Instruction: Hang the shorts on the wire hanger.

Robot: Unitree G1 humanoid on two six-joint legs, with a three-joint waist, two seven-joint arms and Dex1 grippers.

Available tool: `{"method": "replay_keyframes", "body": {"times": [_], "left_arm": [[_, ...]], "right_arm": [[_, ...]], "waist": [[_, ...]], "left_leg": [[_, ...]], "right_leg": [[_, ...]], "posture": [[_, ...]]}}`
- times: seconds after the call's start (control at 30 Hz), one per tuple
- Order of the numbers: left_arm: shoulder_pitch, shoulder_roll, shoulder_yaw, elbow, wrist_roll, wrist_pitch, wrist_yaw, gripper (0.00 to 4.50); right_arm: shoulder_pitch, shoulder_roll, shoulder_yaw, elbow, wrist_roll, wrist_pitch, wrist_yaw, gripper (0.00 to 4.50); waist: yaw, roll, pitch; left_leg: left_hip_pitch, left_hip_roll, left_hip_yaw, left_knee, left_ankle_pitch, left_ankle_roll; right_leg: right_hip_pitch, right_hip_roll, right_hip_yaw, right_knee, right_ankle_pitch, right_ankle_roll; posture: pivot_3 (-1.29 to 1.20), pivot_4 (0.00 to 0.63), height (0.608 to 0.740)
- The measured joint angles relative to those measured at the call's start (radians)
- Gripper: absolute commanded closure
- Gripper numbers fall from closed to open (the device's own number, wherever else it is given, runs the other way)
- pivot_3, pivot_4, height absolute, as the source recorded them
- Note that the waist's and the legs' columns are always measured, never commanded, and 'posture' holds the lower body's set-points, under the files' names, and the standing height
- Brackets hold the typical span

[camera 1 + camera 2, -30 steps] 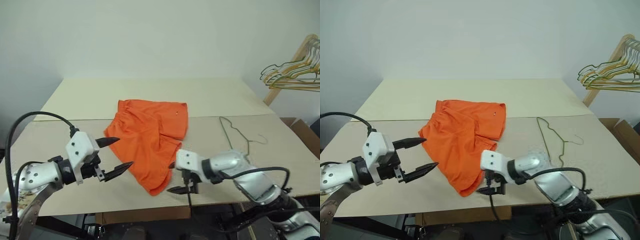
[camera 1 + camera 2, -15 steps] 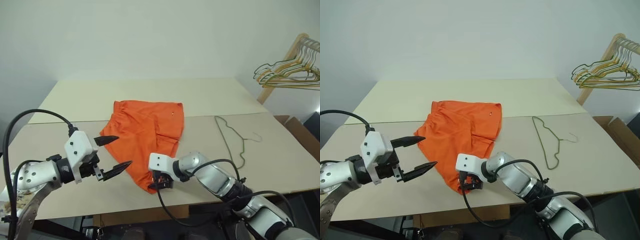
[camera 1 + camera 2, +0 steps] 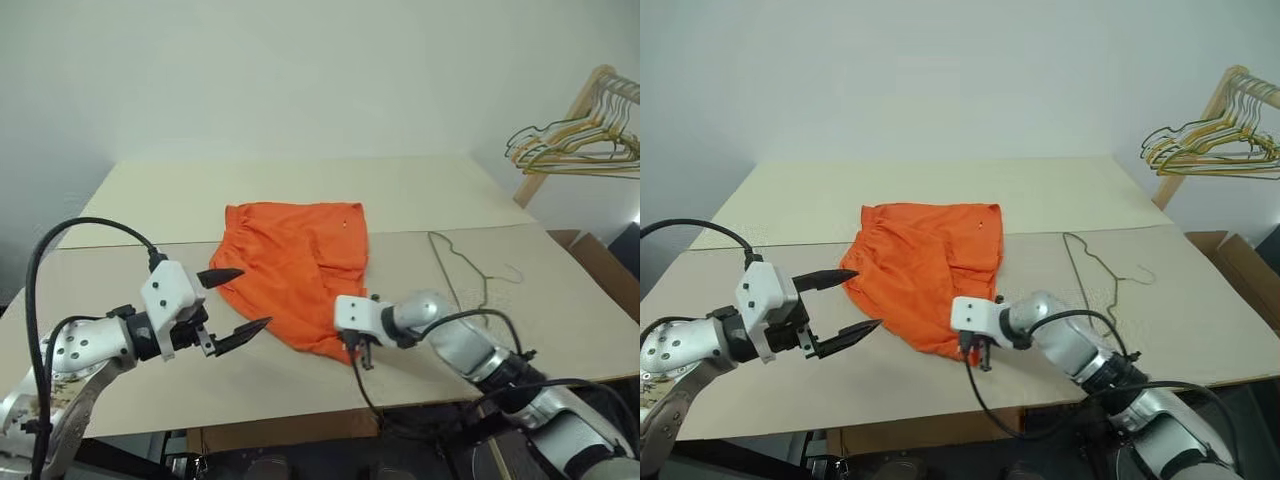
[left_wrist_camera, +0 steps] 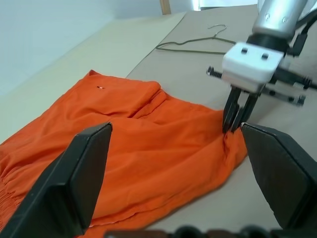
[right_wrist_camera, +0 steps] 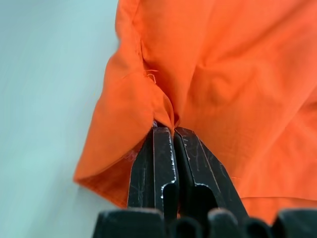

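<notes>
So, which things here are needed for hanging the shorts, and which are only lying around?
Needed:
- shorts, pinched at the hem by the shut right tool
- wire hanger, flat on the table
- left tool, open

Lying around:
- bunched hangers on the wooden rail

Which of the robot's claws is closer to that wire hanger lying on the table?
The right. The right claw pinches the near hem of the orange shorts, with the wire hanger just beyond it. The left claw hangs open on the shorts' left side.
</notes>
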Motion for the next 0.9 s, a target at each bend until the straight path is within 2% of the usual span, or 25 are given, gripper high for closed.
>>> {"method": "replay_keyframes", "body": {"times": [0.13,0.17,0.27,0.33,0.5,0.6,0.73,0.83,0.9], "left_arm": [[-0.008,0.0,-0.019,0.018,0.007,-0.013,-0.007,0.0],[-0.015,0.0,-0.024,0.025,0.007,-0.014,-0.008,0.0],[-0.029,0.0,-0.034,0.033,0.008,-0.029,-0.014,0.0],[-0.032,0.0,-0.035,0.039,0.01,-0.033,-0.015,0.0],[-0.035,-0.001,-0.038,0.043,0.02,-0.035,-0.016,0.0],[-0.038,-0.001,-0.043,0.044,0.02,-0.035,-0.024,0.0],[-0.039,0.0,-0.037,0.046,0.002,-0.033,-0.045,0.0],[-0.064,0.001,-0.025,0.057,-0.058,-0.014,-0.066,0.0],[-0.074,0.015,0.006,0.07,-0.122,0.014,-0.095,0.0]], "right_arm": [[-0.015,-0.168,-0.082,0.132,-0.002,-0.26,0.138,4.4],[-0.029,-0.187,-0.091,0.183,-0.012,-0.327,0.16,4.19],[-0.093,-0.216,-0.094,0.356,-0.071,-0.51,0.2,3.42],[-0.133,-0.227,-0.095,0.465,-0.128,-0.599,0.198,2.73],[-0.173,-0.228,-0.104,0.572,-0.198,-0.687,0.188,1.02],[-0.144,-0.227,-0.17,0.486,-0.115,-0.645,0.244,0.03],[-0.099,-0.221,-0.275,0.253,0.037,-0.457,0.28,0.01],[-0.095,-0.11,-0.298,0.062,0.09,-0.22,0.214,0.01],[-0.097,0.025,-0.241,-0.034,0.084,-0.058,0.142,0.01]], "waist": [[-0.001,0.0,0.0],[-0.003,0.0,0.0],[-0.019,0.0,0.0],[-0.027,0.0,0.0],[-0.032,0.0,0.0],[-0.031,0.001,0.001],[-0.028,0.001,0.001],[-0.034,0.001,0.001],[-0.042,0.001,0.001]], "left_leg": [[0.0,0.0,0.0,0.0,-0.001,0.002],[0.0,0.0,0.0,0.0,-0.001,0.003],[0.0,0.001,0.001,0.0,-0.001,0.003],[0.0,0.001,0.001,0.0,-0.001,0.003],[0.0,0.003,0.001,0.0,-0.001,0.003],[-0.001,0.003,0.0,0.0,-0.001,0.003],[-0.001,0.004,0.0,0.001,-0.002,0.004],[0.0,0.005,0.0,0.001,-0.002,0.004],[0.0,0.005,0.0,0.001,-0.002,0.003]], "right_leg": [[0.001,0.0,0.0,-0.003,0.0,0.0],[0.001,0.0,0.0,-0.003,0.0,0.0],[0.001,0.0,0.001,-0.003,0.0,0.0],[0.001,0.0,0.001,-0.002,0.0,0.0],[0.001,0.0,0.002,-0.002,0.0,0.0],[0.0,-0.001,0.002,-0.002,0.0,0.0],[0.0,-0.001,0.001,-0.002,0.0,-0.001],[0.0,-0.001,0.002,0.0,0.0,-0.001],[-0.002,-0.001,0.002,0.004,-0.001,-0.003]], "posture": [[0.15,0.0,0.74],[0.15,0.0,0.74],[0.15,0.0,0.74],[0.15,0.0,0.74],[0.14,0.0,0.74],[0.13,0.0,0.74],[0.12,0.0,0.74],[0.12,0.0,0.74],[0.12,0.0,0.74]]}}
